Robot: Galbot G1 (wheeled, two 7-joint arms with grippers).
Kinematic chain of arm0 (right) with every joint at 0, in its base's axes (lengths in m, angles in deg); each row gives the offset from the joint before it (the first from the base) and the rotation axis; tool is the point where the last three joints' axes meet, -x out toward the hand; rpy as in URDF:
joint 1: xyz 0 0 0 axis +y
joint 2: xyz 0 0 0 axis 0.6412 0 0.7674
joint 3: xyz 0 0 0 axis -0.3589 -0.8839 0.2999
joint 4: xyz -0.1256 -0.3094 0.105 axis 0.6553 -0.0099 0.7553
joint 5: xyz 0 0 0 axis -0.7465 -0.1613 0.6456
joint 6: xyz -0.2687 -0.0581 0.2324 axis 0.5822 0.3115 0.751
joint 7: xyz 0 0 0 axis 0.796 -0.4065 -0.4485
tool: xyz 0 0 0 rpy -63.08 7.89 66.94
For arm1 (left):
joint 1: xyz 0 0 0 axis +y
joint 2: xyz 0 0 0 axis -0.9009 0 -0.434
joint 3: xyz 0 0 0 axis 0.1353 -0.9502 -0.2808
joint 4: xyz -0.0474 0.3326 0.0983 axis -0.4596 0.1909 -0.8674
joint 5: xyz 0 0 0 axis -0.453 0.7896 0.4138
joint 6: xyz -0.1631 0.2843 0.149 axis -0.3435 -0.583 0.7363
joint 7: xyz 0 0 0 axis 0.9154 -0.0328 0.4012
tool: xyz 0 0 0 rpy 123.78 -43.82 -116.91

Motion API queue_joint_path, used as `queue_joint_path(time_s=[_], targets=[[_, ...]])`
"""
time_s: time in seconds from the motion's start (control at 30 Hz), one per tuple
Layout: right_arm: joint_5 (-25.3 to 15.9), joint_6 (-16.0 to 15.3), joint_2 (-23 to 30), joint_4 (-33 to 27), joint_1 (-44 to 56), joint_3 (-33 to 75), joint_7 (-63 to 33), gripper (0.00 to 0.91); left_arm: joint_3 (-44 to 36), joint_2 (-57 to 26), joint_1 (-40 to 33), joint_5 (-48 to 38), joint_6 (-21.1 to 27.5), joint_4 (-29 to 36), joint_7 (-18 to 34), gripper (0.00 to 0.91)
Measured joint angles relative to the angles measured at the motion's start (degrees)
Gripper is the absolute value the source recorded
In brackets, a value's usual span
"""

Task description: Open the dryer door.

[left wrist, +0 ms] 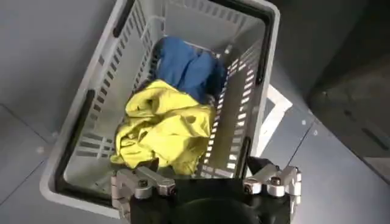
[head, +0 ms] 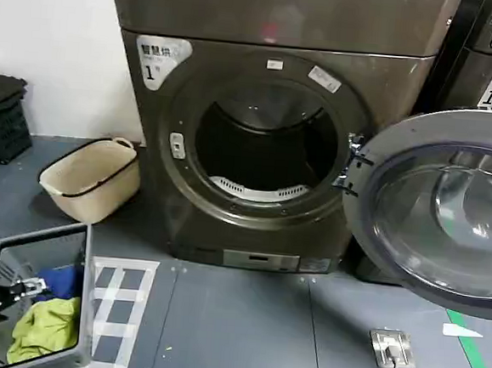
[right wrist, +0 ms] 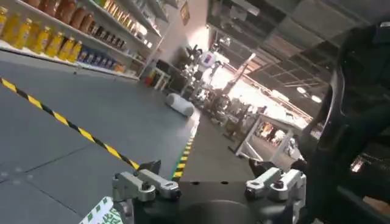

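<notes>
Left gripper (left wrist: 207, 182) fingers spread, empty, above grey plastic laundry basket (left wrist: 91, 103) holding yellow and blue cloth. Right gripper (right wrist: 207, 185) fingers spread too, apparently facing away toward open floor. Chrome-ringed round dryer door (head: 440, 208) swung fully open right of bronze-grey dryer (head: 242, 22), dark drum (head: 266, 143) exposed.

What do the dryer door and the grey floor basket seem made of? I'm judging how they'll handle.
The dryer door, swung open, looks like a shiny chrome-finished ring, metal or plated plastic, around dark tinted glass that shows reflections. The grey basket looks like matte moulded plastic with slotted walls.
</notes>
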Motion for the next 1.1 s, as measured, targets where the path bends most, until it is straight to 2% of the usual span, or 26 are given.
queue_joint_path(time_s=[0.43, 1.1], targets=[[0.0, 1.0, 0.2, -0.2, 0.0, 0.0, 0.4, 0.907, -0.4, 0.3, 0.3, 0.7, 0.0, -1.1, -0.1, 0.907], [-0.2, 1.0, 0.4, -0.1, -0.1, -0.1, 0.9, 0.907, 0.7, -0.3, 0.6, 1.6, 0.0, -0.2, -0.2, 0.907]])
